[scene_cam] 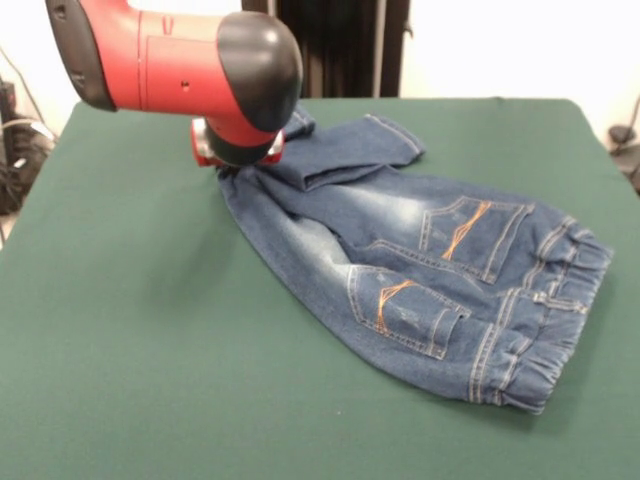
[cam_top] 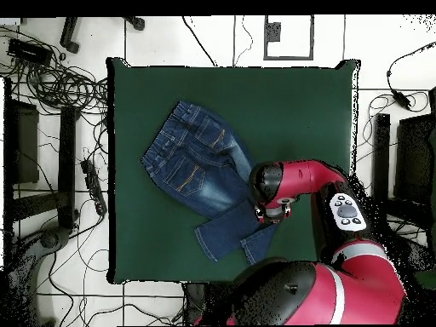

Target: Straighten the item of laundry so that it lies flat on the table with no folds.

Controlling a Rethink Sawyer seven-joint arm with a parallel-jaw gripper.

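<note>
The blue denim jeans (scene_cam: 420, 265) lie on the dark green table (scene_cam: 120, 340). The gathered waistband is at the right near side and the orange-stitched pockets face up. The legs run to the far left, and one leg (scene_cam: 350, 150) is folded over on itself. My gripper (scene_cam: 236, 156) is low over the leg ends, hidden under the red and black wrist, so its state does not show. In the overhead view the jeans (cam_top: 200, 174) lie left of centre on the table (cam_top: 315, 102). There the gripper (cam_top: 271, 209) shows below the wrist, at the edge of the legs.
The robot's black pedestal (scene_cam: 340, 45) stands behind the table's far edge. In the overhead view, cables (cam_top: 60, 85) and dark stands (cam_top: 21, 145) lie on the floor round the table. The arm's base (cam_top: 341, 272) fills the lower right.
</note>
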